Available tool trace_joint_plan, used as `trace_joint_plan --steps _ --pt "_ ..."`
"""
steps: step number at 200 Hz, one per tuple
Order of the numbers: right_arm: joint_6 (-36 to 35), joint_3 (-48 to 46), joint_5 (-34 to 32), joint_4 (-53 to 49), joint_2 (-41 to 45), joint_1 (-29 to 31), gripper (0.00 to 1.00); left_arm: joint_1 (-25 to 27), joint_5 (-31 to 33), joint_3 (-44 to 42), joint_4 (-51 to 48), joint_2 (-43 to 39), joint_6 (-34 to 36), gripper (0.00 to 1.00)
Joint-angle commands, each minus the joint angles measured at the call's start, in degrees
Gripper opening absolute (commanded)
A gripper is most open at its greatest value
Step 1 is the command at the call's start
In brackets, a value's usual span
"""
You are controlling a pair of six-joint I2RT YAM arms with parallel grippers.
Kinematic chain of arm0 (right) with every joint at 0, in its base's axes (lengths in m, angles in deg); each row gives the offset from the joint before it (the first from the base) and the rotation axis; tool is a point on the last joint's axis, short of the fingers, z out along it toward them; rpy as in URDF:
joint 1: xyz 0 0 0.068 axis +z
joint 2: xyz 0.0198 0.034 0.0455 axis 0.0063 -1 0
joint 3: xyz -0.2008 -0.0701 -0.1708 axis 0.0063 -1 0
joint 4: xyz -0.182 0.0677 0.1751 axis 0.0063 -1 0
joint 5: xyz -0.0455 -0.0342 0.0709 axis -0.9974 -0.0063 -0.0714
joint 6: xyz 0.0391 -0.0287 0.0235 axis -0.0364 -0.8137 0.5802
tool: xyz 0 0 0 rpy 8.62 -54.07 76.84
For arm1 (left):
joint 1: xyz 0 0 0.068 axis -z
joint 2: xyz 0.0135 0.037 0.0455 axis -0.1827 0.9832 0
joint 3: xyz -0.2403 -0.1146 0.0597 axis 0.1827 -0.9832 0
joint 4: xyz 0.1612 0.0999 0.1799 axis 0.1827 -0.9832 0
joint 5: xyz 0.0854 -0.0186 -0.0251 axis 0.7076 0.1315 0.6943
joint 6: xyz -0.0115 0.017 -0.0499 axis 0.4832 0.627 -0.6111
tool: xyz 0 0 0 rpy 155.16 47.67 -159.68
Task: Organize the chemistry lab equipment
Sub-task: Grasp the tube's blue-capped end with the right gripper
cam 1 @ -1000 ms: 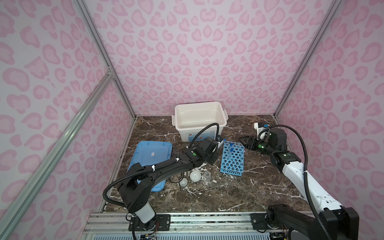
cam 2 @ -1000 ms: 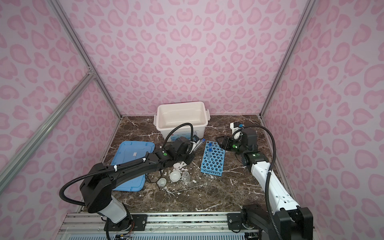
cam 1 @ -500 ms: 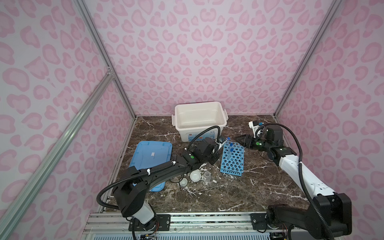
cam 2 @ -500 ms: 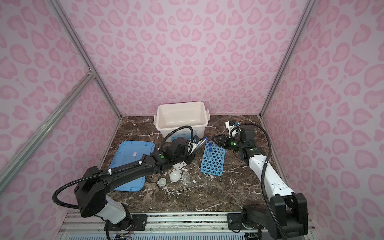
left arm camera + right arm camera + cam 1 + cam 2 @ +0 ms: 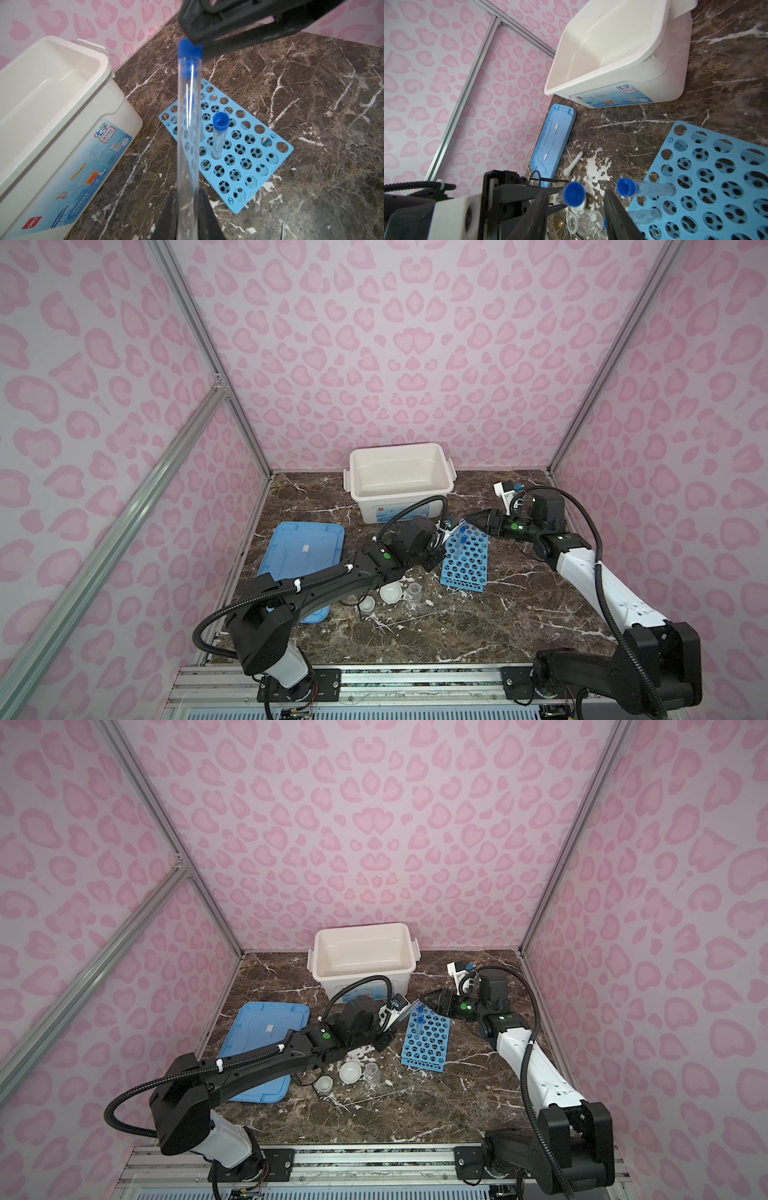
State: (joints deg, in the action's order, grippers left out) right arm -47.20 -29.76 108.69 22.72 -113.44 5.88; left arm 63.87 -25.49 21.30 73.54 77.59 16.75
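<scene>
My left gripper (image 5: 187, 199) is shut on the lower end of a clear blue-capped tube (image 5: 188, 124), held tilted above the far end of the blue perforated rack (image 5: 249, 149). My right gripper (image 5: 575, 195) is open, its jaws on either side of that tube's blue cap (image 5: 573, 194) with a gap on one side. In both top views the two grippers (image 5: 446, 531) (image 5: 478, 519) meet over the rack (image 5: 428, 1048). Two more capped tubes stand in the rack. The white dish (image 5: 390, 593), white cup (image 5: 367, 605) and small beaker (image 5: 414, 593) sit in front of the left arm. The pestle (image 5: 574, 163) and the wire ring stand (image 5: 536, 177) lie near them.
The large white storage box (image 5: 399, 477) stands open at the back, close behind both grippers. Its flat blue lid (image 5: 303, 556) lies at the left, partly under the left arm. Pink patterned walls close in three sides of the marble table (image 5: 519, 614).
My right gripper has come in from the right to the held tube's cap, and its jaws have narrowed. The left gripper has kept its grip and shifted slightly up and to the right.
</scene>
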Motion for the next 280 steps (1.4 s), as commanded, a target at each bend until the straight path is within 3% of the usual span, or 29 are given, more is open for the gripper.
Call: trace_joint_plan --steps 1,280 --pt "0.43 -0.07 2.05 1.6 -0.26 0.09 0.45 0.18 -0.68 0.86 2.3 0.28 0.82 0.12" --pt "-0.5 -1.3 2.39 -0.09 1.07 0.79 0.19 0.89 -0.55 0.16 2.4 0.91 2.44 0.13"
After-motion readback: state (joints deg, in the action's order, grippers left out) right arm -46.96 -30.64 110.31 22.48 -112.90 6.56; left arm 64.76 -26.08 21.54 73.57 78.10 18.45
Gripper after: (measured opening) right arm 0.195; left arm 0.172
